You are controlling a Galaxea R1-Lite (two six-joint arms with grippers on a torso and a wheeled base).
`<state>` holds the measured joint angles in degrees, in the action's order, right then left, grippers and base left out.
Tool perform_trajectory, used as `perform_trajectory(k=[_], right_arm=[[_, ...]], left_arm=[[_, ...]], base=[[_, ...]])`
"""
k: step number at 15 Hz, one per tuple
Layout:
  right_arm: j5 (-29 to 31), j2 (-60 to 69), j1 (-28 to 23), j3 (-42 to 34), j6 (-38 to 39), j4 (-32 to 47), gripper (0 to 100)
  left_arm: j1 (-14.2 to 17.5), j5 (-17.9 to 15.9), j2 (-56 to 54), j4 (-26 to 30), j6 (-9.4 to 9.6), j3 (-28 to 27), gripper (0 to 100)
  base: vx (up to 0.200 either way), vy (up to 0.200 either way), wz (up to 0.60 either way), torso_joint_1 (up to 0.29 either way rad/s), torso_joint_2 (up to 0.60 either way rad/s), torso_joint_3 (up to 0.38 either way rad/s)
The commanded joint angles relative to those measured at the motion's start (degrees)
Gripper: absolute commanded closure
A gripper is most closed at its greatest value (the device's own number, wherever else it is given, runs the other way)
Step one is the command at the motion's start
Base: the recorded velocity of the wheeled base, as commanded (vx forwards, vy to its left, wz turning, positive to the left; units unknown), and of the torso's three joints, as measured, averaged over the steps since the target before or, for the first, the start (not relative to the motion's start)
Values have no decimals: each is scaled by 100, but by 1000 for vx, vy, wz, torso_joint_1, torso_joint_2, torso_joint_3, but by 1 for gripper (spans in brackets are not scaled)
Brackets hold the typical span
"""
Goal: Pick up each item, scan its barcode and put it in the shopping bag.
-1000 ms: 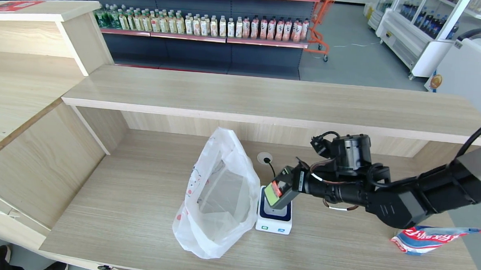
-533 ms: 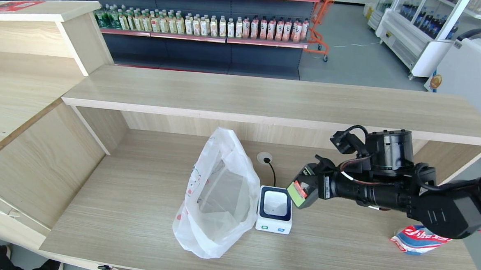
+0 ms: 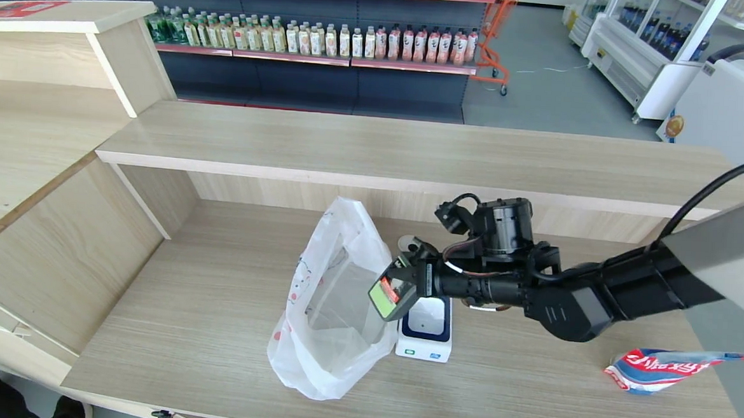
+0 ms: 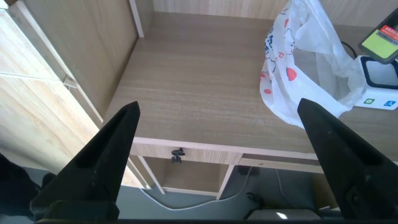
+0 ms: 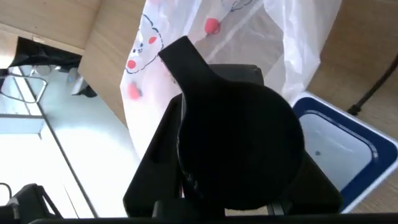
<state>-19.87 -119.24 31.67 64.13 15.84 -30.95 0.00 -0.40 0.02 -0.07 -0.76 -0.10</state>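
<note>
The right gripper (image 3: pixel 398 289) is clamped on a small box (image 3: pixel 384 297) with a green and red face. It holds the box in the air at the near edge of the shopping bag (image 3: pixel 313 359), between the bag's open mouth and the scanner (image 3: pixel 425 350). With the box this close to the opening, the step in hand appears to be the drop into the bag.

To do it well, the box should travel farther over the middle of the mouth and go down inside before the fingers part. The thin plastic stands loosely on the counter (image 3: pixel 200 327) and would likely fold or tip if the arm brushes its wall. Released at the rim, the box could slide down outside onto the scanner.

The left gripper (image 4: pixel 219 109) hangs spread wide and empty, well apart from the bag. A snack packet (image 3: pixel 663 369) lies on the counter at the right.
</note>
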Motion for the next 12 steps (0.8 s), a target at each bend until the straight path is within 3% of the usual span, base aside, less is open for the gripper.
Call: perform_trajectory(k=[1,5,8,12], right_arm=[[-96,-636,102,240,-72,1,100],[-114,-1093,305,609,-1364,-60,100],[-122,-1401,489,978,-1900,-69,100],[-122,-1594,542,1031,-3148,-60,100]], left_arm=[[0,-4,-2,-1,-4,1,0],[0,5,-2,-1,-4,1,0],[0,-4,-2,-1,-4,1,0],[0,5,-2,-1,-4,1,0]], base=[[0,0,0,0,0,0],[0,0,0,0,0,0],[0,0,0,0,0,0],[0,0,0,0,0,0]])
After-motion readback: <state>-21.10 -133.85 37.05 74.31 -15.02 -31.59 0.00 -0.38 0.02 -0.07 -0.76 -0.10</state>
